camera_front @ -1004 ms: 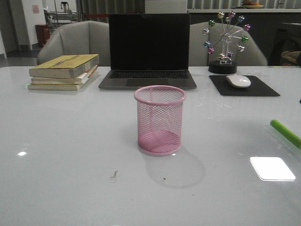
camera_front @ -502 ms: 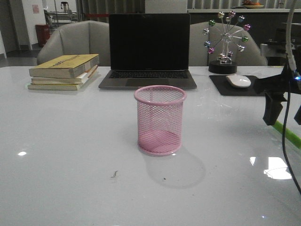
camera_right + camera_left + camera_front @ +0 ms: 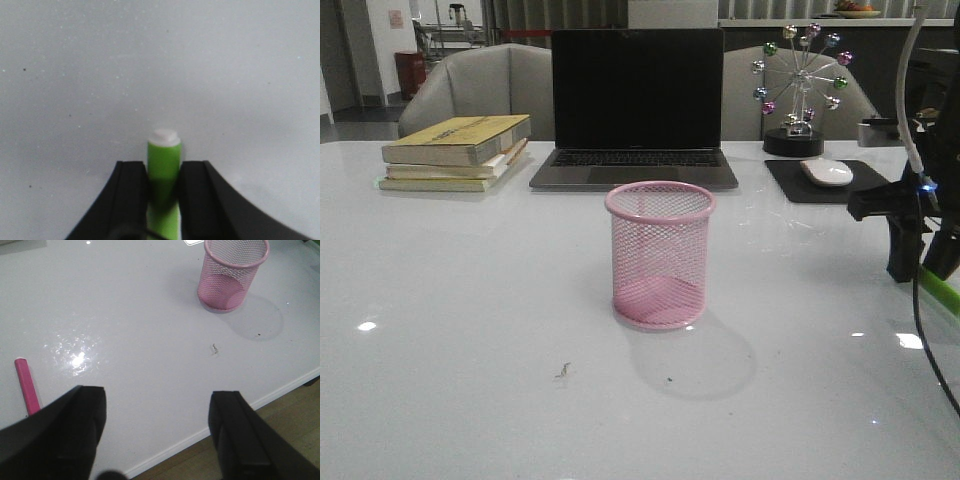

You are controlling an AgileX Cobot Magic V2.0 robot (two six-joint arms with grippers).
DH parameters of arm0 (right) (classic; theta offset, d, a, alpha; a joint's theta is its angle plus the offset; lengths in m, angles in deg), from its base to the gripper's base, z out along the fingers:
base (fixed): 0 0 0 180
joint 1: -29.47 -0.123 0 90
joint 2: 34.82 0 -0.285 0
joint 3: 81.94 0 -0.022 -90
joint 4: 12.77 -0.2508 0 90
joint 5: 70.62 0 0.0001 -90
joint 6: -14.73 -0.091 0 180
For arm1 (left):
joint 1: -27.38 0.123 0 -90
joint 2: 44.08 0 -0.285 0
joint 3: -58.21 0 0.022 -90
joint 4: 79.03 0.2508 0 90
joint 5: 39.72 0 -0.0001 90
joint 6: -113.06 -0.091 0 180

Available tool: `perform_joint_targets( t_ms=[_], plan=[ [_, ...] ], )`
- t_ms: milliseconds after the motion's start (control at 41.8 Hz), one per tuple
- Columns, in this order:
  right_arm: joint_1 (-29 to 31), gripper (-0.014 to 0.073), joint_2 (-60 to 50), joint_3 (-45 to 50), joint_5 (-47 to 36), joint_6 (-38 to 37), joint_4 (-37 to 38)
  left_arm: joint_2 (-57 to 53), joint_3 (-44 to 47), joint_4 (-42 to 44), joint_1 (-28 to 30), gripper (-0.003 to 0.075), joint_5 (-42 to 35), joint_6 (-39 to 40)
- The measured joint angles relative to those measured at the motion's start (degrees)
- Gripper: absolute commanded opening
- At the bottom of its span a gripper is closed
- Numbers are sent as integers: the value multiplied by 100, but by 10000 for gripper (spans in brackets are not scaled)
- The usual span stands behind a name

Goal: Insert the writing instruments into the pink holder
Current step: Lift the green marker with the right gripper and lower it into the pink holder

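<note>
The pink holder [image 3: 660,255] stands upright and empty at the table's middle; the left wrist view shows the pink holder [image 3: 232,272] too. A lime green marker [image 3: 941,294] lies on the table at the far right. My right gripper [image 3: 920,272] is down over it. In the right wrist view both fingers of the right gripper [image 3: 162,172] press the sides of the green marker [image 3: 164,152], whose white tip sticks out ahead. My left gripper [image 3: 157,400] hangs open over the table's near edge. The pink-red marker [image 3: 27,391] lies flat beside it, apart from its fingers.
A laptop [image 3: 637,105] stands behind the holder, with a stack of books [image 3: 455,152] to its left. At the back right are a mouse [image 3: 827,172] on a black pad [image 3: 840,185] and a ferris-wheel ornament [image 3: 798,90]. The table's front edge [image 3: 210,432] runs under the left gripper.
The right arm entered from the right and has come down lower over the green marker, with its fingers now on either side of it. The holder has not moved.
</note>
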Motion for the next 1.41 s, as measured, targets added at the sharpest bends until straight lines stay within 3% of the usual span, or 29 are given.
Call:
perform_joint_targets(
  t_ms=[359,550,837,1004,1268,1411],
  plan=[
    [-75,171,-581,268,-279,0,48,0,0,0,-5,370,0,0],
    [-650,171,-2296,1479,-2134,0,45,0,0,0,-5,349,0,0],
    [-2034,171,-4280,3379,-6058,0,-64,0,0,0,-5,349,0,0],
    [-2747,171,-4117,3752,-7566,0,-64,0,0,0,-5,349,0,0],
    [-3202,171,-2952,3755,-8808,0,13,0,0,0,-5,349,0,0],
    [-3242,181,-2275,3755,-9047,0,179,0,0,0,-5,349,0,0]
  ],
)
